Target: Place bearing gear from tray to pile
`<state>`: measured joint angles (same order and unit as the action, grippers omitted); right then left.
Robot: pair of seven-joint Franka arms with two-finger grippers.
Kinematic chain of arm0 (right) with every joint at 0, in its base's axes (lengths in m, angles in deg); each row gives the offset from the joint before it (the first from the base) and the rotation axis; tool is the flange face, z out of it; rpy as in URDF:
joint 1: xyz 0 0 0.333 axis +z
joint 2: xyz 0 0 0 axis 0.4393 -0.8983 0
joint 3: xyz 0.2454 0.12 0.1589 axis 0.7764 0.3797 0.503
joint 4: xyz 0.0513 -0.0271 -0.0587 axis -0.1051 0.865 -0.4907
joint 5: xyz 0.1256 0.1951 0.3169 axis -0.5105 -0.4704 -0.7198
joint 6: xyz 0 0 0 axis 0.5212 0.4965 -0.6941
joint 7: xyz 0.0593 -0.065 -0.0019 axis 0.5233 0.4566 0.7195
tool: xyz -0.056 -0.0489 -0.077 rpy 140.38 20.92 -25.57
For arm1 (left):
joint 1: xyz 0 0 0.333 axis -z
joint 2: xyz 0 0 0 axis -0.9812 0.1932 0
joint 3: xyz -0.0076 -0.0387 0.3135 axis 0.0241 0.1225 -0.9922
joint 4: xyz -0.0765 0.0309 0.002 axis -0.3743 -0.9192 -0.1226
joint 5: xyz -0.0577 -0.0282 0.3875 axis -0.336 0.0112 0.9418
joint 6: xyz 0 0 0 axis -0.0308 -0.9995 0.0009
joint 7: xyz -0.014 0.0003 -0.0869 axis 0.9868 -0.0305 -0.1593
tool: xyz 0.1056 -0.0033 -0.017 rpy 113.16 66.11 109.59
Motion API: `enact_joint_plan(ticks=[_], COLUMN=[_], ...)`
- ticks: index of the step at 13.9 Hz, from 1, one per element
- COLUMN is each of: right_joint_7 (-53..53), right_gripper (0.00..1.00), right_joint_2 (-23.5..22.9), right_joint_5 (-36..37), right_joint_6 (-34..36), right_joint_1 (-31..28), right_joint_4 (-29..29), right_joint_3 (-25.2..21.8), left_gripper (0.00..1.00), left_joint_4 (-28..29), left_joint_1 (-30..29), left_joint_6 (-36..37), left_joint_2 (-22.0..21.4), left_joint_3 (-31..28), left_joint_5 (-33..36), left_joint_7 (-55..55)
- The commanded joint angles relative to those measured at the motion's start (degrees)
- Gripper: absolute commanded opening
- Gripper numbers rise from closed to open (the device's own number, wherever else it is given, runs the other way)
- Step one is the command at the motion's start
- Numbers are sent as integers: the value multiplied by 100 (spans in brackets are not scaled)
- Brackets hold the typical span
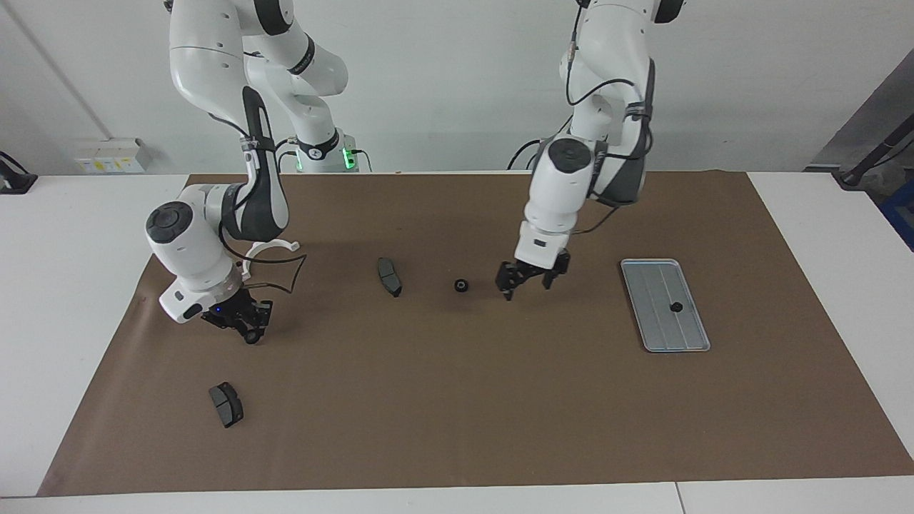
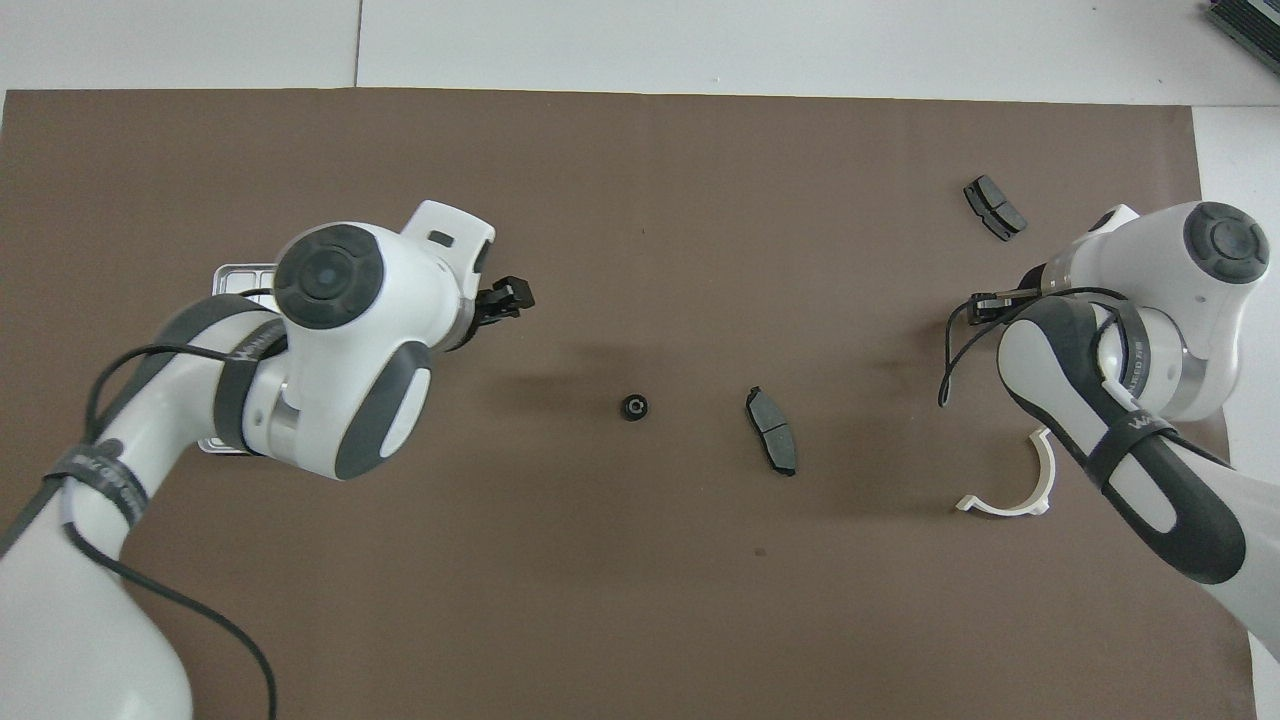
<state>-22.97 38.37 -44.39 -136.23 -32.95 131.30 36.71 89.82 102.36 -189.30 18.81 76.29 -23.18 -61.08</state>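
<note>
The silver-grey tray (image 1: 660, 335) lies on the brown mat toward the left arm's end. One small black gear (image 1: 675, 307) sits in the tray. Another black gear (image 1: 461, 285) lies alone on the mat near the middle, also in the overhead view (image 2: 634, 407). My left gripper (image 1: 529, 287) is open and empty, well above the mat between that gear and the tray. In the overhead view the left gripper (image 2: 505, 300) shows, and the left arm hides most of the tray (image 2: 240, 272). My right gripper (image 1: 243, 323) is opening over the mat at the right arm's end.
A dark brake pad (image 1: 389, 276) lies beside the lone gear toward the right arm's end. A second brake pad (image 1: 226, 404) lies farther from the robots than the right gripper. A white half-ring bracket (image 1: 275, 248) lies by the right arm.
</note>
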Motion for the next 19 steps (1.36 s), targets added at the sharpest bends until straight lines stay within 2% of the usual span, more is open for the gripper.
enact_joint_plan(ticks=[1,3,6,8,11,13,14,16,19], right_joint_7=[96,9,-964,-1719,-2609,-3171,-3435,-3727,-3912], right_gripper=[100,100,100,100,100,100,100,100,100], right_joint_2=[156,498,824,834,816,676,597,500,79], right_joint_5=[-117,-117,-65,-21,-20,-21,-21,-21,102], right_joint_6=[-39,128,523,709,630,420,289,129,-326], right_joint_1=[-33,169,923,1556,2409,2989,3183,3535,3922], right_joint_4=[7,-11,-81,-212,-213,-204,-204,-178,-178], right_joint_3=[87,130,139,139,148,139,139,139,131], left_gripper=[100,100,100,100,100,100,97,80,67], left_joint_4=[134,265,555,792,969,987,1083,1329,1356], left_joint_1=[-835,-1301,-1891,-2172,-2287,-2367,-2384,-2455,-2455], left_joint_6=[400,349,235,-142,-775,-882,-987,-1320,-1392], left_joint_2=[-232,-276,-364,-365,-102,57,101,128,189], left_joint_3=[67,58,58,58,58,58,58,67,67], left_joint_5=[14,14,14,14,14,14,14,14,14], left_joint_7=[851,1232,1986,2304,2358,2393,2393,2437,2463])
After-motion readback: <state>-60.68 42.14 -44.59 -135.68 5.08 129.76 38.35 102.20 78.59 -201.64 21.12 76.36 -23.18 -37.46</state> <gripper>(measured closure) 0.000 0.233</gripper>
